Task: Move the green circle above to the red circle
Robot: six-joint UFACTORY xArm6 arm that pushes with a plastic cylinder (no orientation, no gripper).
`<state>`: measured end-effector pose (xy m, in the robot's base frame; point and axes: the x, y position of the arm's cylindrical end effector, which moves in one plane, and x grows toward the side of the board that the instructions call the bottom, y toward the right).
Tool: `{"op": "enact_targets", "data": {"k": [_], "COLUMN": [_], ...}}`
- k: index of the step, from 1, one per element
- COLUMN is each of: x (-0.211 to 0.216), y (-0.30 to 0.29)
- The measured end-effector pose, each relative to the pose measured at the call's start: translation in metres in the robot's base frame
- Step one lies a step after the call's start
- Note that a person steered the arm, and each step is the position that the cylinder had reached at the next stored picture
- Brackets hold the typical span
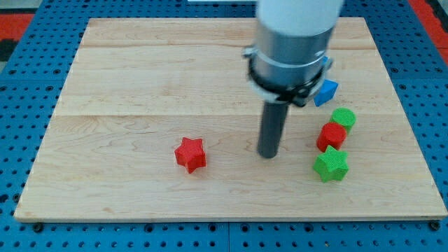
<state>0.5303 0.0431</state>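
So here's the layout: my tip point(269, 155) is planted on the wooden counter point(140, 84), and the green circle point(343, 117) sits off to its right and a bit farther back, near the counter's right edge. It's already touching the far side of the red circle point(332, 136), which has a green star point(330, 165) tucked against its near side, so the three make a tight little column. A blue block point(325, 92), shape hard to call since the arm hides part of it, sits just beyond the green circle.

No jaws on this end effector, just a bare rod, holding nothing and touching no block.

A red star point(190, 155) sits alone to the left, well clear. Counter is flat pale wood on a blue pegboard base point(21, 105), with loads of free room left of the tip.
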Motion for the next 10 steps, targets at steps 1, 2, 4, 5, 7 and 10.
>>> {"op": "enact_targets", "data": {"k": [1,2,4,5,7,10], "x": [0.060,0.089,0.068,0.005,-0.001,-0.025], "y": [-0.014,0.001,0.165,0.176,0.170,0.153]}}
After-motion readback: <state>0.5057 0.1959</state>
